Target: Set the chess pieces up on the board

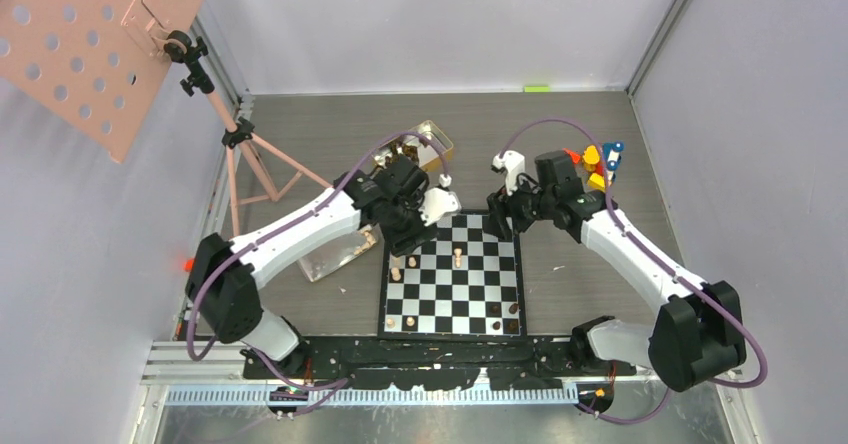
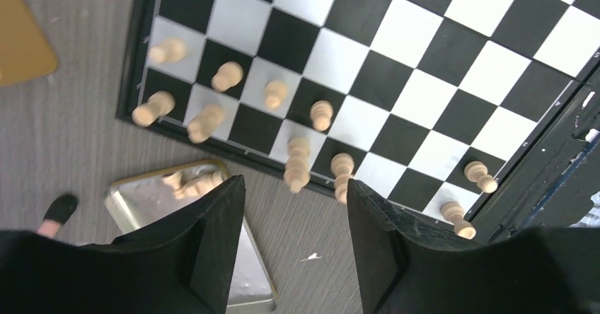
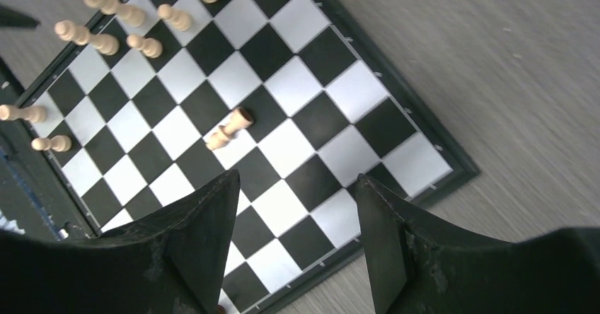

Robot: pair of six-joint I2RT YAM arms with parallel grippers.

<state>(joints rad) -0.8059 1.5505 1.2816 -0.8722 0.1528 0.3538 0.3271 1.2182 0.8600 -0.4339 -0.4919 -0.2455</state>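
The board (image 1: pixel 470 289) lies in front of both arms. Pale chess pieces (image 1: pixel 396 272) stand on its left side, one pale piece (image 1: pixel 458 257) lies on its side near the middle, and dark pieces (image 1: pixel 505 316) stand at the near right corner. My left gripper (image 1: pixel 405 239) hovers open and empty over the board's far left edge. In the left wrist view (image 2: pixel 293 182) its fingers frame bare table beside a row of pale pieces (image 2: pixel 228 76). My right gripper (image 1: pixel 500 219) is open and empty over the far right corner. In the right wrist view (image 3: pixel 297 176) a lone pale piece (image 3: pixel 230 128) lies on its side beyond it.
A gold-rimmed tin tray (image 2: pixel 141 201) with pale pieces in it lies beside the board. The tray (image 1: pixel 335 254) sits under the left arm, a gold tin (image 1: pixel 430 144) behind it. Colourful toy blocks (image 1: pixel 597 164) stand far right. A tripod (image 1: pixel 250 154) stands far left.
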